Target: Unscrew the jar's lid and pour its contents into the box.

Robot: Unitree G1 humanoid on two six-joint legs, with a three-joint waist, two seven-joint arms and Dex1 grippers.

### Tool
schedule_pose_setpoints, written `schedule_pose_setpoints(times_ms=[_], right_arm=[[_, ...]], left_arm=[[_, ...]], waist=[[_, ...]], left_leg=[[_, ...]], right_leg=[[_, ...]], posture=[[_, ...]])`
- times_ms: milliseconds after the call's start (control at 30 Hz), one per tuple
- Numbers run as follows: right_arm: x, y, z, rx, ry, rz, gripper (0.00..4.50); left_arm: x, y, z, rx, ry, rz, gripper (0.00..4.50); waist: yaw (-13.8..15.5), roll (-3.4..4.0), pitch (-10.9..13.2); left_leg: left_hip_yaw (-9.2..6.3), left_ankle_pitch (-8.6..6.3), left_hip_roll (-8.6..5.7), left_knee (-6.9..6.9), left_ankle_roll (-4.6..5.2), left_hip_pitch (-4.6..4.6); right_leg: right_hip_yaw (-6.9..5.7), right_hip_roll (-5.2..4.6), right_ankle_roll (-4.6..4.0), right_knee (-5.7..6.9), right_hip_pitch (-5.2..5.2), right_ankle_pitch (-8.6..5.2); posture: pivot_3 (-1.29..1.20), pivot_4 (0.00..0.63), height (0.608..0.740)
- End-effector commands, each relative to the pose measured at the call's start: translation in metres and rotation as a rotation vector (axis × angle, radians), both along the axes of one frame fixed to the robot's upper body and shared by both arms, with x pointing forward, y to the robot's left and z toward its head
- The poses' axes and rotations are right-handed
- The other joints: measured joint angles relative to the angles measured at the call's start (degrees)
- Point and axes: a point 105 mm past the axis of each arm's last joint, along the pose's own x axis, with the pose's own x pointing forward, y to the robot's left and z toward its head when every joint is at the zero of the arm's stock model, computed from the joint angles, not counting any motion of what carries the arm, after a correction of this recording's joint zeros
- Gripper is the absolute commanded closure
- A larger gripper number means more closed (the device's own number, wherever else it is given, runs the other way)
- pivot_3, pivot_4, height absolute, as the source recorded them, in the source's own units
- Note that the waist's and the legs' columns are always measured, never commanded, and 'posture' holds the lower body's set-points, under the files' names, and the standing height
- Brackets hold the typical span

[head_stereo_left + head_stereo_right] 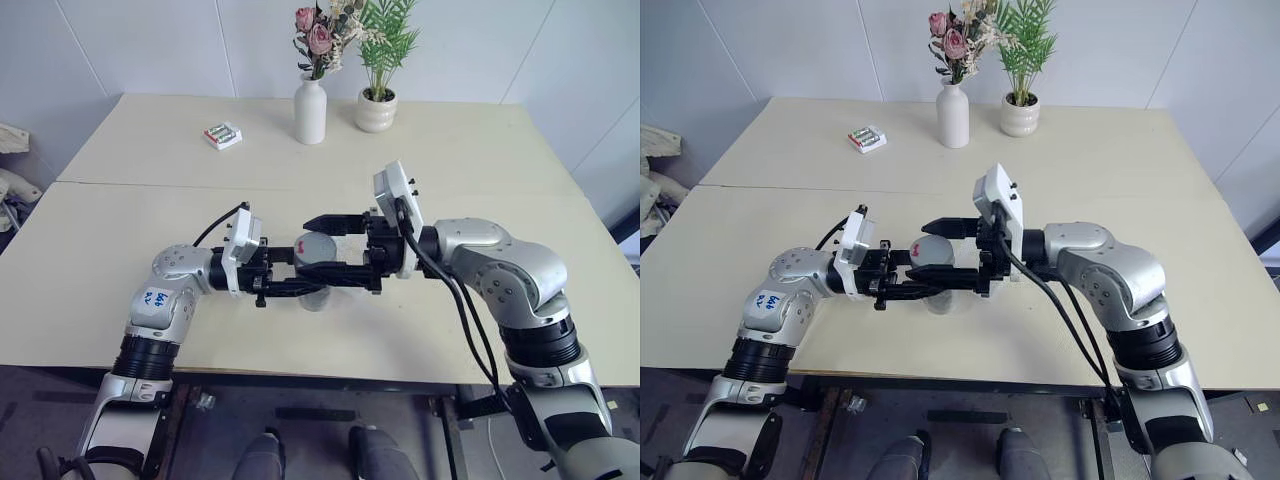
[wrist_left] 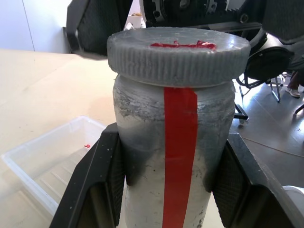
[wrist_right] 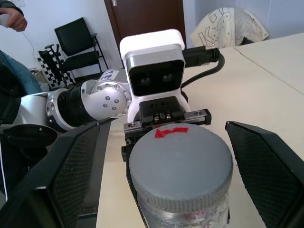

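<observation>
Two claws meet over the middle of your worktop (image 1: pixel 120 230), operator, and the jar (image 2: pixel 173 156) sits between them. Your left claw (image 1: pixel 305 283) reaches in level from the left and is clamped tight on the jar's body, one black finger (image 2: pixel 102 185) pressed to each side of the clear-grey cylinder. The jar stands upright, its long axis vertical, the red label running straight up its side toward the rim. The lid (image 3: pixel 180 166) is on top, facing up, grey and ridged round its edge, with the small red mark on its flat face.

Your right claw (image 1: pixel 335 245) comes in level from the right, pointing toward the left arm, and its fingers are spread wide, though not all the way. From its own wrist camera you see one finger (image 3: pixel 78 171) on each side of the lid with clear gaps either way, so it has hold of nothing.

The box (image 2: pixel 52 161) lies flat on the worktop beside the jar, shallow and clear.

Well back on the worktop stand a white vase (image 1: pixel 310 110) with flowers, a small potted plant (image 1: pixel 377 108) just beside it, and a little white pack (image 1: pixel 222 135) off to the left.
</observation>
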Motion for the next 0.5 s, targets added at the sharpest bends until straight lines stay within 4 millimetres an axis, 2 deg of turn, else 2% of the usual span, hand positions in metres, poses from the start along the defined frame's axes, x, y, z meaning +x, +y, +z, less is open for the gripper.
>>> schedule_pose_setpoints(times_ms=[33, 300, 400, 500], right_arm=[[0.0004, 0.0014, 0.0075, 0.012, -0.037, 0.005, 0.03], [0.0029, 0.0025, 0.0063, 0.020, -0.034, 0.000, 0.03], [0.0030, 0.0026, 0.0063, 0.024, -0.033, -0.001, 0.61], [0.0024, 0.0031, 0.0064, 0.030, -0.032, 0.003, 1.59]], left_arm=[[-0.0066, -0.0029, 0.0087, -0.019, -0.039, -0.027, 2.46], [-0.0067, -0.0033, 0.0088, -0.021, -0.038, -0.029, 2.46], [-0.0068, -0.0032, 0.0086, -0.020, -0.038, -0.029, 2.46], [-0.0067, -0.0028, 0.0087, -0.018, -0.037, -0.029, 2.46]], waist=[[0.02, 0.00, 0.00], [-0.03, 0.00, 0.00], [-0.01, 0.00, 0.00], [-0.02, 0.00, 0.00]], left_leg=[[0.00, 0.00, 0.00, 0.00, 0.00, 0.00], [0.00, 0.00, 0.00, 0.00, 0.00, 0.00], [0.00, 0.00, 0.00, 0.00, 0.00, 0.00], [0.00, 0.00, 0.00, 0.00, 0.00, 0.00]], right_leg=[[0.00, 0.00, 0.00, 0.00, 0.00, 0.00], [0.00, 0.00, 0.00, 0.00, -0.01, 0.00], [0.00, 0.00, 0.00, 0.01, -0.01, 0.00], [0.00, 0.00, 0.00, 0.01, -0.01, 0.00]], posture=[[0.00, 0.150, 0.740], [0.00, 0.150, 0.740], [0.00, 0.150, 0.740], [0.00, 0.150, 0.740]])
